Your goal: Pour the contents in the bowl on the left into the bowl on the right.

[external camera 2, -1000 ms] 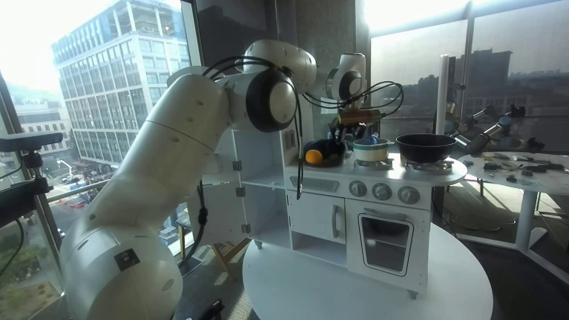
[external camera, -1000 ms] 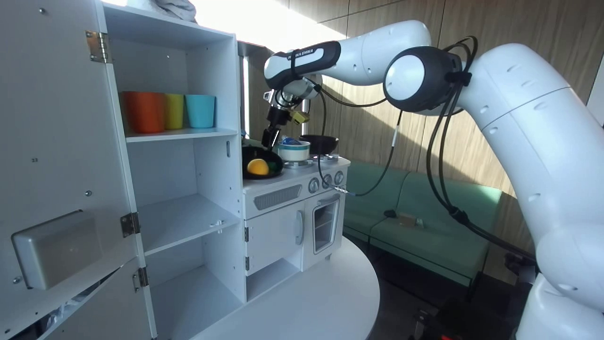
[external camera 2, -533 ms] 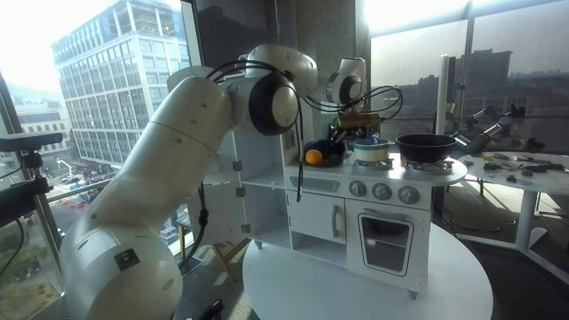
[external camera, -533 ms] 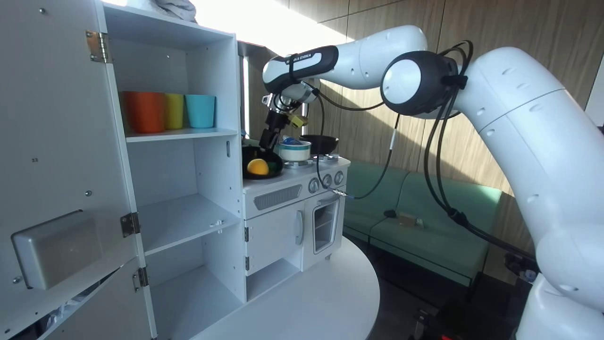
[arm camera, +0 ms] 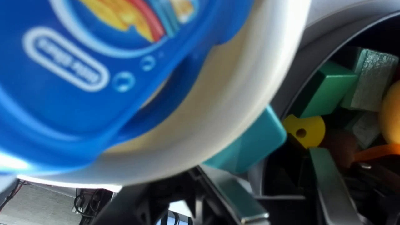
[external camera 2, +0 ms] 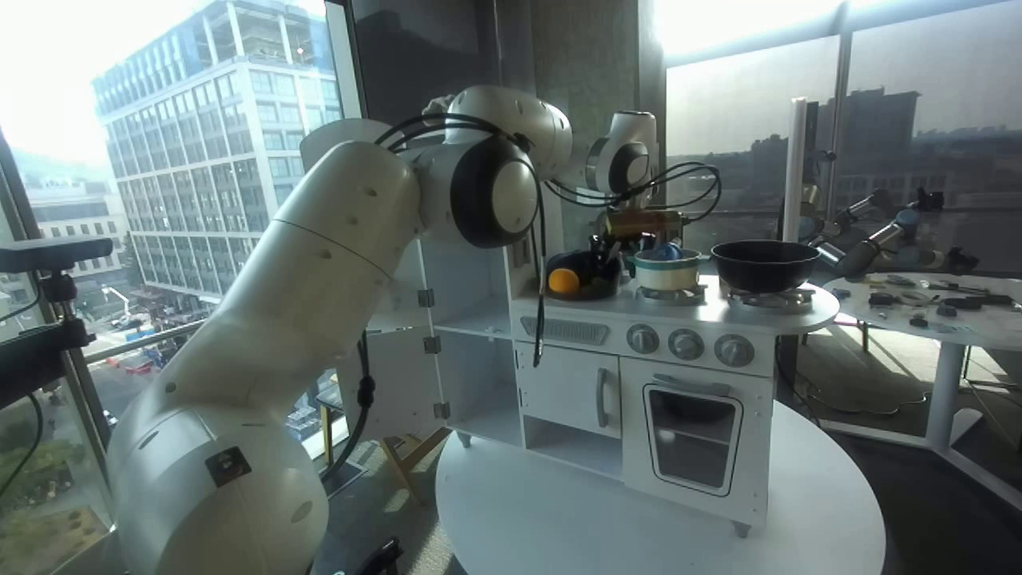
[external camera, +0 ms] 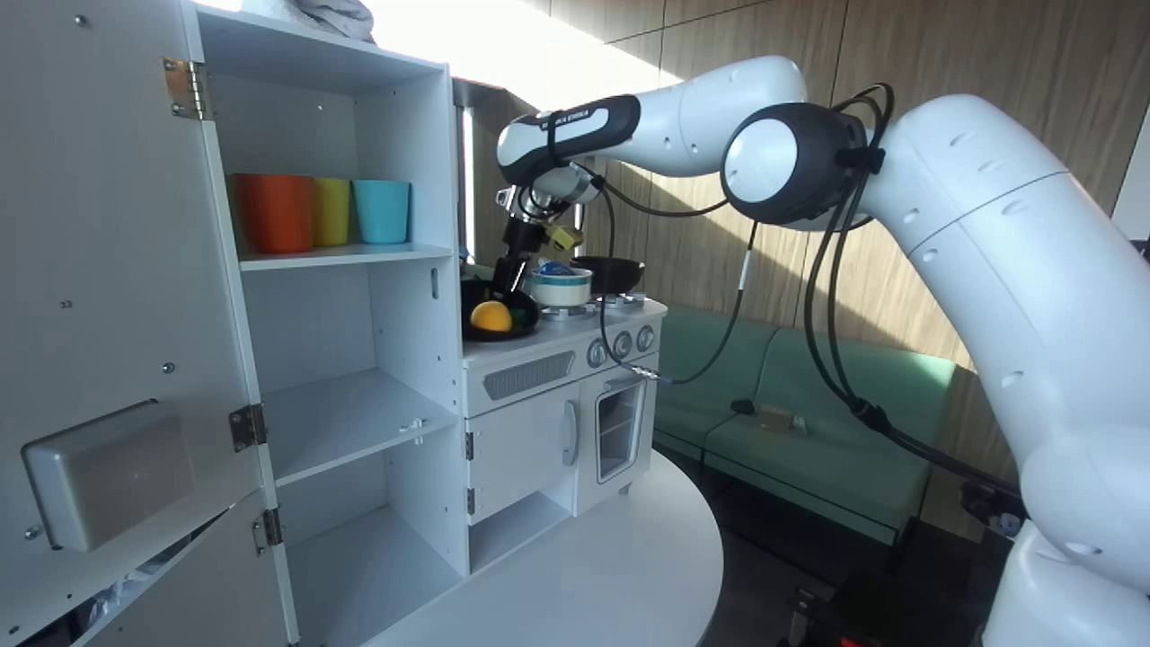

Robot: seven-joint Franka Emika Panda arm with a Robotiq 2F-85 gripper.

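The left black bowl [external camera: 526, 327] sits on the toy stove top beside the tall cupboard, and shows in an exterior view [external camera 2: 595, 294] too. It holds a yellow-orange ball [external camera 2: 564, 281], green blocks [arm camera: 328, 89] and a yellow piece [arm camera: 304, 129]. To its right stands a white pot [external camera 2: 667, 276] with a teal band, a teal handle [arm camera: 250, 143] and a blue item [arm camera: 78, 109] inside. Further right is another black bowl [external camera 2: 764, 267]; its inside is hidden. My gripper [arm camera: 262, 159] is open, fingers apart on either side of the teal handle, low between left bowl and pot.
The cupboard [external camera: 409, 117] wall stands close to the left bowl; its shelf holds orange [external camera: 274, 214], yellow [external camera: 331, 213] and teal [external camera: 382, 213] cups. A cable [external camera: 604, 305] hangs from the arm in front of the stove. Metal burner grates [external camera 2: 671, 297] lie under the pot.
My gripper has moved down toward the gap between the left black bowl and the white pot. The bowls, the pot and their contents have not visibly moved.
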